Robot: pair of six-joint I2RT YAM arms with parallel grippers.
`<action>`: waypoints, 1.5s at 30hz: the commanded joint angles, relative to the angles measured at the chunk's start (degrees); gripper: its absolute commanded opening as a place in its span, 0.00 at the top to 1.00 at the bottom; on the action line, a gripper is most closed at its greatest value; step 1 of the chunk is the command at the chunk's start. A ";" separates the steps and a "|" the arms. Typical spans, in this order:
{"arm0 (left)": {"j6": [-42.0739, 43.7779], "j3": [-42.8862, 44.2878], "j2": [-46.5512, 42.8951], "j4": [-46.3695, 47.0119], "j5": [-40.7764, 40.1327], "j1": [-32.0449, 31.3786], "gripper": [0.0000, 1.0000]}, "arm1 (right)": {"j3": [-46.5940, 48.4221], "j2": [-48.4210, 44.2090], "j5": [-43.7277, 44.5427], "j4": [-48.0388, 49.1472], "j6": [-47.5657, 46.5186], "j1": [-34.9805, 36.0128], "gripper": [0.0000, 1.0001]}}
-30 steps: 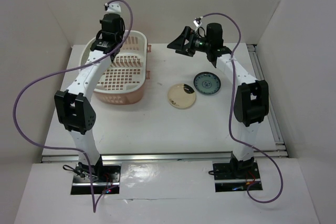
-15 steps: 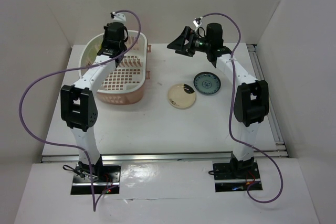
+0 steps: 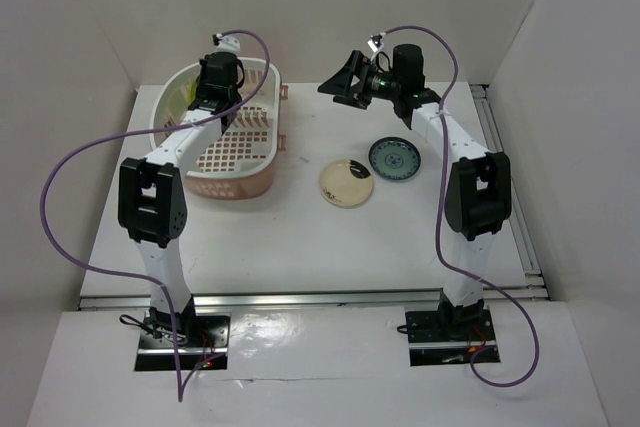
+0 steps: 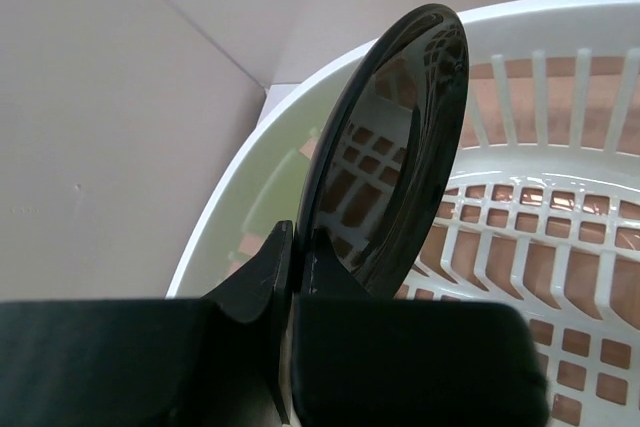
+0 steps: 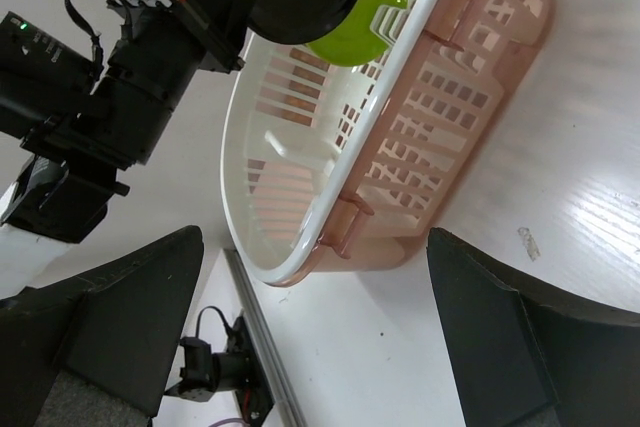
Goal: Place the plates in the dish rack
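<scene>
My left gripper [image 4: 297, 257] is shut on the lower edge of the glossy black plate [image 4: 400, 137] and holds it upright inside the rounded end of the pink dish rack [image 4: 560, 7]. The lime green plate [image 4: 262, 182] stands just behind the black one, also seen in the right wrist view [image 5: 368, 17]. In the top view the left gripper [image 3: 212, 99] is over the rack [image 3: 240, 185]. The cream plate [image 3: 347, 183] and teal patterned plate [image 3: 393, 158] lie flat on the table. My right gripper [image 3: 340, 87] is open and empty, held in the air right of the rack.
White walls enclose the table at the back and both sides. The right wrist view shows the rack's side handle [image 5: 345, 227] and the left arm's wrist [image 5: 150, 57] above the rack. A metal rail [image 3: 505, 177] runs along the table's right edge.
My left gripper has moved the black plate lower into the rack's rounded end, and its elbow has swung right. The right arm and the table plates have not moved.
</scene>
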 commanded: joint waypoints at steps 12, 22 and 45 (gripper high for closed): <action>-4.86 -0.85 2.58 2.25 0.67 1.71 1.00 | 2.62 1.33 -2.19 3.47 1.48 0.17 0.00; -6.53 -0.85 3.72 0.67 1.90 2.24 1.00 | 3.67 2.39 -2.72 4.69 2.62 0.17 0.00; -8.98 -0.32 5.83 -0.64 -0.38 2.24 1.00 | 4.20 3.97 -3.24 5.84 3.85 0.17 0.00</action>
